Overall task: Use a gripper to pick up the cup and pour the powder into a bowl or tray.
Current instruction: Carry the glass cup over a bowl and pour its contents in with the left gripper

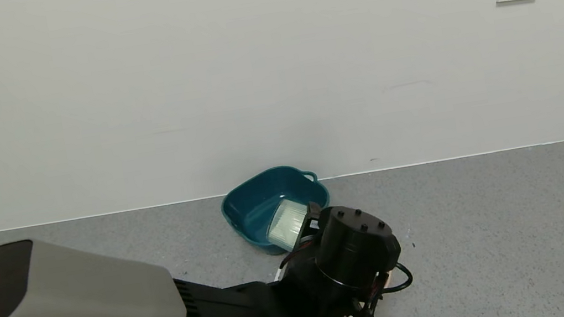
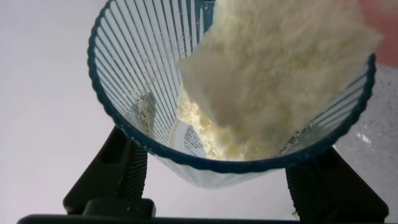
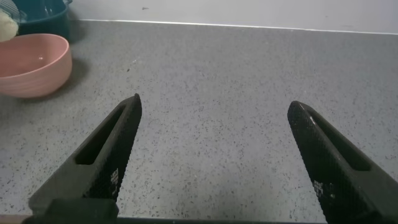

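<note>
Bowl point(image 1: 385, 279) mostly behind left hand point(image 2: 217, 177)

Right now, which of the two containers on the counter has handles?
The dark teal tray by the wall has handles on its rim. The pink bowl is round with a plain rim.

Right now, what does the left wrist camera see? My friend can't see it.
The left hand holds a tipped see-through ribbed cup, and a clump of creamy white powder is sliding toward its blue rim.
</note>
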Available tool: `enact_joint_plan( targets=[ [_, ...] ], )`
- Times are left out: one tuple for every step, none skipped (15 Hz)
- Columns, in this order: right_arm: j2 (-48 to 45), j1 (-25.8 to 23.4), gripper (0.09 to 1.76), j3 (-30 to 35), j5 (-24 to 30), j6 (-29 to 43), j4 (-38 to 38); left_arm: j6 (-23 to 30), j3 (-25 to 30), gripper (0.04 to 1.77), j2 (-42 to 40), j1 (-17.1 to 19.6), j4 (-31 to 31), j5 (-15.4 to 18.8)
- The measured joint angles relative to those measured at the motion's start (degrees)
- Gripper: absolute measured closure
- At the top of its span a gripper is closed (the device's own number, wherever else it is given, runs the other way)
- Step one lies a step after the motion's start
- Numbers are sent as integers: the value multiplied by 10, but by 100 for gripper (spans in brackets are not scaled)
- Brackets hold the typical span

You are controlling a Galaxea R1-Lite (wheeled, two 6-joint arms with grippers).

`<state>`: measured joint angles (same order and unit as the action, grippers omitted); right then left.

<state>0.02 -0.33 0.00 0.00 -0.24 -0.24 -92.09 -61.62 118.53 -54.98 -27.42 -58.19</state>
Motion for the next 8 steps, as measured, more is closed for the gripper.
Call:
enact_joint_plan(
  targets=[
    [0, 0, 14, 0, 0, 0, 0, -7, -1, 55, 2, -2, 0, -12],
    [0, 0, 14, 0, 0, 0, 0, -10, -1, 55, 3, -4, 0, -16],
    [0, 0, 14, 0, 0, 0, 0, -13, -2, 55, 4, -4, 0, -19],
    [0, 0, 14, 0, 0, 0, 0, -14, -2, 55, 4, -5, 0, -22],
    [0, 0, 14, 0, 0, 0, 0, -15, -2, 55, 5, -5, 0, -23],
    [0, 0, 14, 0, 0, 0, 0, -15, -2, 55, 5, -5, 0, -23],
    [0, 0, 14, 0, 0, 0, 0, -15, -2, 55, 5, -5, 0, -24],
    [0, 0, 14, 0, 0, 0, 0, -14, -2, 55, 5, -5, 0, -24]
  ],
)
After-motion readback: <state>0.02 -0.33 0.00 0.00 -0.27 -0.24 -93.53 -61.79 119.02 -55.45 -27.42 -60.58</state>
